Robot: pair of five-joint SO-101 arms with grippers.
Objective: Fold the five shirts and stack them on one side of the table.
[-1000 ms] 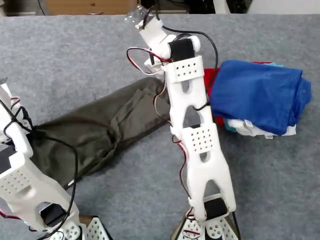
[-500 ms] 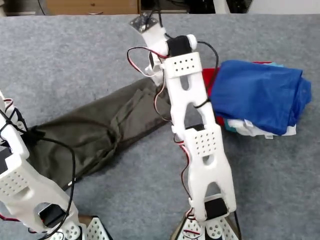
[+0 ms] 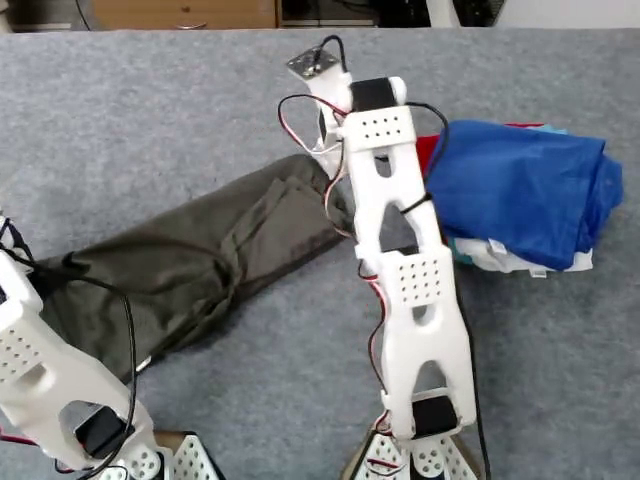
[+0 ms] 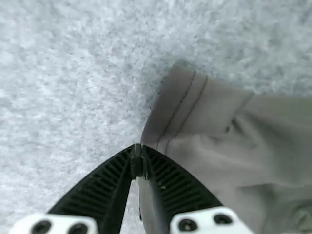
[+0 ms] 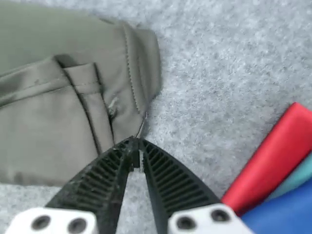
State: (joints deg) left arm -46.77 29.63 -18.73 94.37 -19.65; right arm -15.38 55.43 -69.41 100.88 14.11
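Observation:
An olive shirt lies stretched in a long diagonal band from the near left toward the table's middle. My left gripper is shut and empty just over the hem at one end of the olive shirt. My right gripper is shut and empty above the edge of the other end of the olive shirt, close to the stack. The stack sits at the right side, a folded blue shirt on top with red, teal and white layers under it. The red shirt shows beside my right gripper.
The grey felt table top is bare at the far left and along the near right. The right arm reaches across the middle, with loose wires beside it. Wooden furniture stands past the far edge.
The right arm has swung slightly to the right, toward the stack, and the left arm has drawn back to the left. The olive shirt lies as before between them.

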